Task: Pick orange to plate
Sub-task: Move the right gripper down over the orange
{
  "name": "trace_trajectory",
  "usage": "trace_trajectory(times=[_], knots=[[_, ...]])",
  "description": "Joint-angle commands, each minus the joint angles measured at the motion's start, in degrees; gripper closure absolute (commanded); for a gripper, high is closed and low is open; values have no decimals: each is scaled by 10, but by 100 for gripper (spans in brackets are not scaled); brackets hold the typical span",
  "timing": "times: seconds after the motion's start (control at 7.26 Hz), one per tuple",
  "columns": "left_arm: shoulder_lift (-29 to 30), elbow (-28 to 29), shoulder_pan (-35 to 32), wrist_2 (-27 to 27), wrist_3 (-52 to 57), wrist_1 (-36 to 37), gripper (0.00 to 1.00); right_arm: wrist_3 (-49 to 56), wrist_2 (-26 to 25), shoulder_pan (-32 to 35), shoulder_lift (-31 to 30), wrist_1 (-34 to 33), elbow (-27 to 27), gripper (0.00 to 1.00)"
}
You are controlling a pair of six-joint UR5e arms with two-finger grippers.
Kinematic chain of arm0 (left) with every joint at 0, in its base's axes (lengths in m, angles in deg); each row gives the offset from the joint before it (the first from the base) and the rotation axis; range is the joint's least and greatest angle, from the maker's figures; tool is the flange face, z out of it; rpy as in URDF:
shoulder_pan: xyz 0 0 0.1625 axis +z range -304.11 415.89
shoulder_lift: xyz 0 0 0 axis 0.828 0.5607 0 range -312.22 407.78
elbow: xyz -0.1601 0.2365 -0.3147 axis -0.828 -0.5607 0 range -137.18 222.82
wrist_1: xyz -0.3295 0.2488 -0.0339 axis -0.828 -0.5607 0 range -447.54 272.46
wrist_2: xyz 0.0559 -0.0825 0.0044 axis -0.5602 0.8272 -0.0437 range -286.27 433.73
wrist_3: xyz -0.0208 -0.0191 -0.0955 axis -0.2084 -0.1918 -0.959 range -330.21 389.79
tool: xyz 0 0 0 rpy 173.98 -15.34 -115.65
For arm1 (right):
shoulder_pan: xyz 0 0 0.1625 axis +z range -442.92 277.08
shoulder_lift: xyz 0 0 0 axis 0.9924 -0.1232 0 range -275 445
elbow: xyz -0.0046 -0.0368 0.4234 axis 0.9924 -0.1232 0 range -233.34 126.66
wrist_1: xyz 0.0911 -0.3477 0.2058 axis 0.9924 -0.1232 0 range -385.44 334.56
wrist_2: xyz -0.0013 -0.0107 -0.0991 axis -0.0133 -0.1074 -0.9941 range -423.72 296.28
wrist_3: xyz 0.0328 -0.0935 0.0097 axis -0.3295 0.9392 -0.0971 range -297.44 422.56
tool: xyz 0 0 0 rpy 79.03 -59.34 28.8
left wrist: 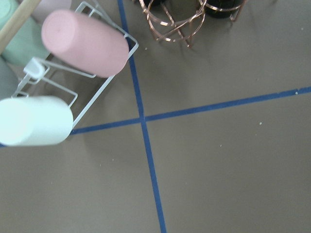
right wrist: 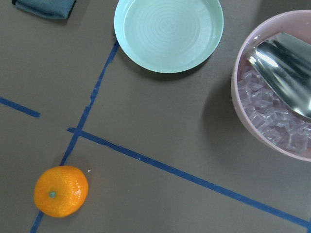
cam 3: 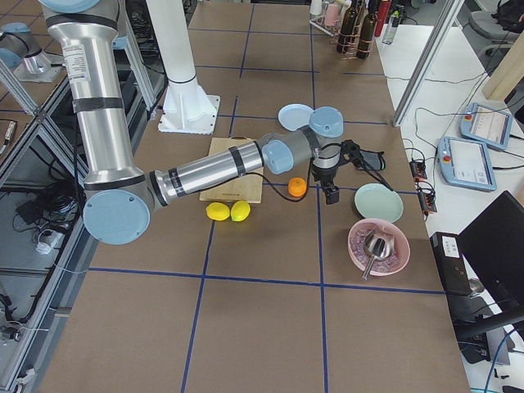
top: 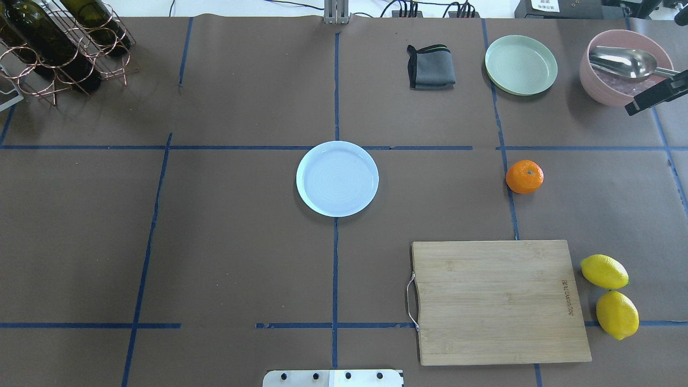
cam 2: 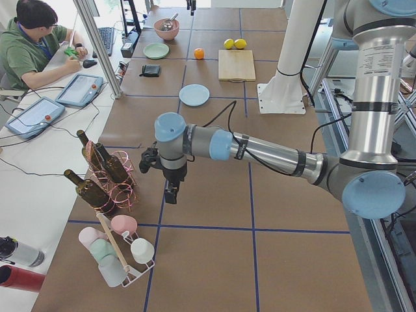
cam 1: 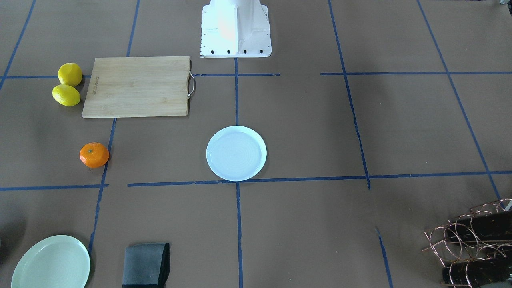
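Observation:
The orange (top: 524, 176) lies alone on the brown table beside a blue tape line, also seen as the orange (cam 1: 94, 155) and, from the right wrist, low left as the orange (right wrist: 61, 191). The pale bluish-white plate (top: 337, 178) sits bare at the table's middle, plate (cam 1: 236, 153). My right gripper (cam 3: 332, 195) hangs above the table just beyond the orange (cam 3: 297, 187), toward the green plate; I cannot tell whether it is open or shut. My left gripper (cam 2: 170, 194) hovers far off beside the wine rack, its state unreadable. Neither wrist view shows fingers.
A wooden cutting board (top: 500, 301) with two lemons (top: 610, 290) beside it lies near the robot's base. A pale green plate (top: 521, 64), a folded grey cloth (top: 430, 66) and a pink bowl (top: 596, 80) holding ice and a spoon stand beyond the orange. A wine rack (top: 59, 48) fills the far left corner.

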State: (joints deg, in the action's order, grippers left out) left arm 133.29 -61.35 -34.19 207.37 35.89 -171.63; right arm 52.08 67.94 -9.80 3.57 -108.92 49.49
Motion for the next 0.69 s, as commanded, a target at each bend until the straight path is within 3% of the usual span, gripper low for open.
trace_trajectory(times=[0.0, 0.28, 0.55], knots=[[-26, 13, -29, 15, 22, -8, 0, -48, -36, -58, 1, 4, 5, 0], [-17, 16, -28, 15, 19, -9, 0, -184, -103, -157, 42, 7, -3, 0], [-17, 13, -28, 15, 20, -10, 0, -253, -134, -204, 40, 70, -18, 0]])
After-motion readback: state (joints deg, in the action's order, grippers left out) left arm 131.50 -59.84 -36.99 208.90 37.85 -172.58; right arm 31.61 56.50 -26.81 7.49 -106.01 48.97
